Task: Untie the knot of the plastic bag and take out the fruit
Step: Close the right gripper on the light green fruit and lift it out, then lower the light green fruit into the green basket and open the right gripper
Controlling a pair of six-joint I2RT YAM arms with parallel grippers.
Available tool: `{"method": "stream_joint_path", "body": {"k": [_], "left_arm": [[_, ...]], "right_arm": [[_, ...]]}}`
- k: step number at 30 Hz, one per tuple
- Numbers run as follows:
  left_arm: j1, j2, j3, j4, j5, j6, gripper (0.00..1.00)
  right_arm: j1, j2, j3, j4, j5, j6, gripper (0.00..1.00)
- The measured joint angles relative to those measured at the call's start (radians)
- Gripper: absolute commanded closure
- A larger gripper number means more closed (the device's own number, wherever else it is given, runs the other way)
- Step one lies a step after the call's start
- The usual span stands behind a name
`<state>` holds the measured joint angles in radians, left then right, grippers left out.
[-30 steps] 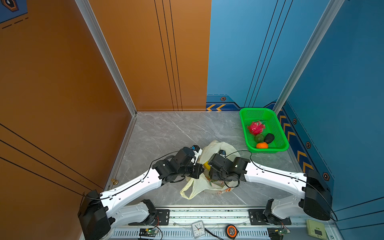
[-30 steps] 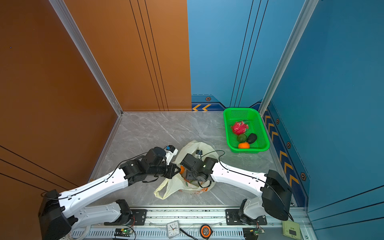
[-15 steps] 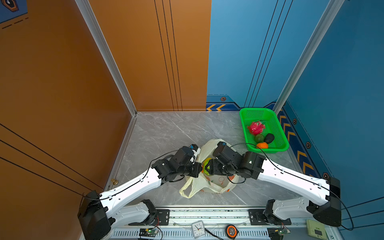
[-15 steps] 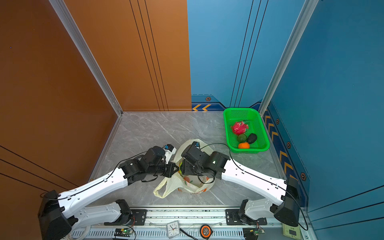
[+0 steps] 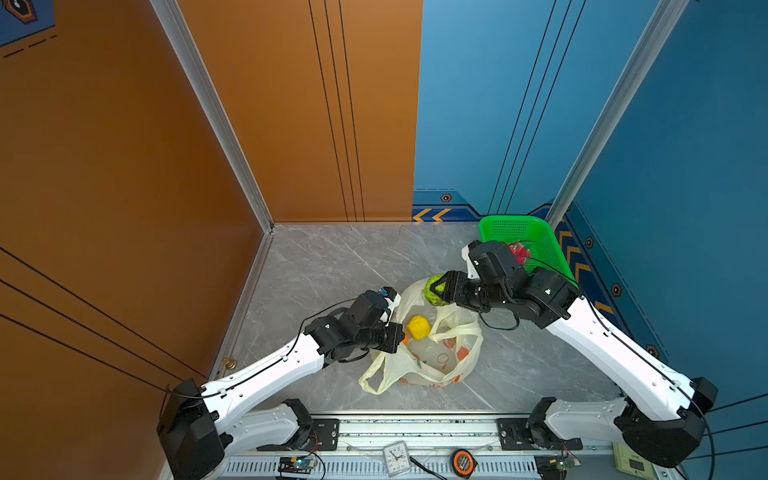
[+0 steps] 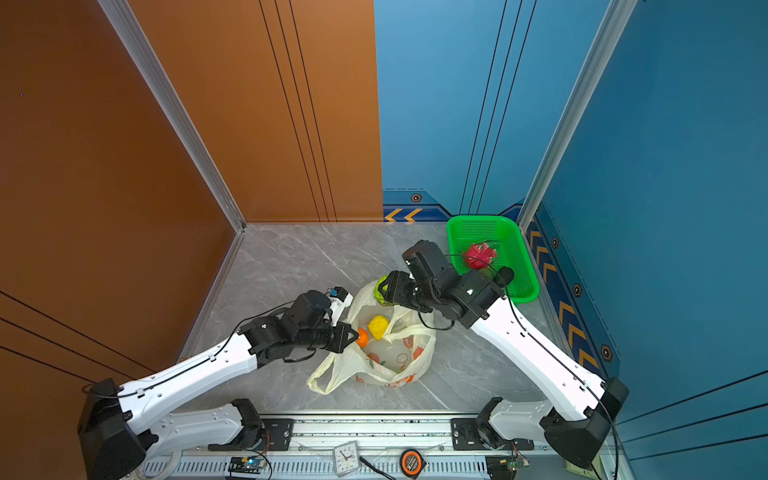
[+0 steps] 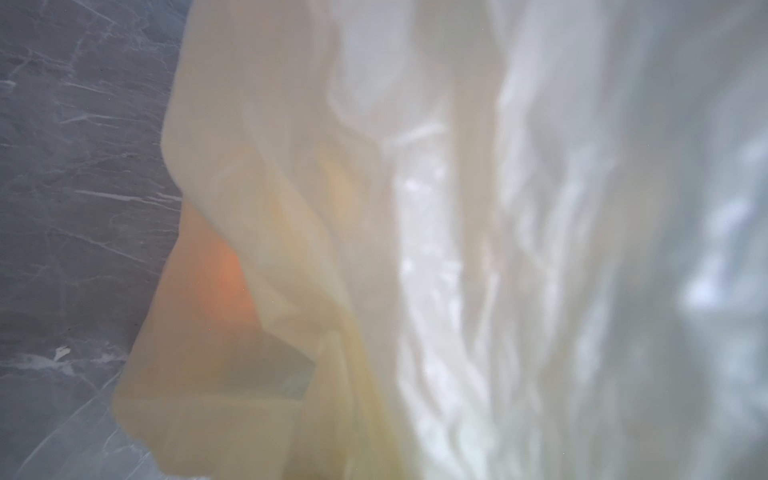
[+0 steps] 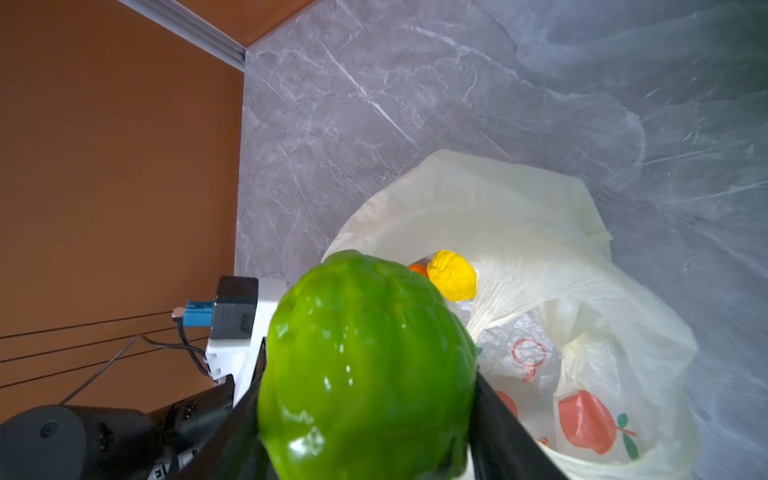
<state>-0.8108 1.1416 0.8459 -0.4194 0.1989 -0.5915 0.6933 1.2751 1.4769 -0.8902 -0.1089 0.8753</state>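
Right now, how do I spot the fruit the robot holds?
Find the cream plastic bag on the grey tabletop. At its far rim the right gripper clasps a bumpy green fruit. The yellow fruit and orange fruit lie inside the bag.

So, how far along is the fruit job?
Done: the plastic bag lies open; a dragon fruit is in the green basket. In hand: the right gripper holds a green fruit; the left gripper pinches the bag's rim. Left: a yellow fruit and an orange inside.
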Motion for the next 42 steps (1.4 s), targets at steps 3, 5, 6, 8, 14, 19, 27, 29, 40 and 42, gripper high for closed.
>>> {"method": "stream_joint_path", "body": {"k": [3, 5, 6, 8, 14, 19, 27, 29, 40, 42], "left_arm": [[0.000, 0.002, 0.001, 0.000, 0.000, 0.000, 0.95], [0.000, 0.002, 0.002, 0.000, 0.001, 0.001, 0.95], [0.001, 0.002, 0.003, 0.000, 0.002, 0.004, 0.95], [0.001, 0.002, 0.006, -0.001, 0.006, 0.008, 0.95], [0.004, 0.002, 0.014, -0.004, 0.035, 0.024, 0.95], [0.005, 0.002, 0.015, -0.023, 0.047, 0.027, 0.95], [0.006, 0.000, 0.029, -0.056, 0.050, 0.031, 0.95], [0.006, -0.003, 0.032, -0.065, 0.050, 0.035, 0.95], [0.008, -0.010, 0.054, -0.098, 0.050, 0.046, 0.95], [0.012, -0.010, 0.055, -0.102, 0.050, 0.046, 0.95]], "right_arm": [[-0.117, 0.000, 0.022, -0.004, -0.025, -0.039, 0.45], [-0.195, 0.000, 0.022, -0.013, -0.031, -0.066, 0.45], [-0.237, 0.001, 0.021, -0.016, -0.035, -0.081, 0.45], [-0.323, 0.001, 0.011, -0.016, -0.037, -0.114, 0.44], [-0.583, 0.056, -0.076, 0.018, -0.022, -0.215, 0.44], [-0.722, 0.198, -0.139, 0.111, -0.003, -0.269, 0.41], [-0.735, 0.420, -0.114, 0.192, 0.040, -0.331, 0.14], [-0.726, 0.449, -0.095, 0.192, 0.064, -0.351, 0.08], [-0.633, 0.359, -0.043, 0.109, 0.094, -0.443, 0.07], [-0.586, 0.286, -0.043, 0.071, 0.066, -0.460, 0.07]]}}
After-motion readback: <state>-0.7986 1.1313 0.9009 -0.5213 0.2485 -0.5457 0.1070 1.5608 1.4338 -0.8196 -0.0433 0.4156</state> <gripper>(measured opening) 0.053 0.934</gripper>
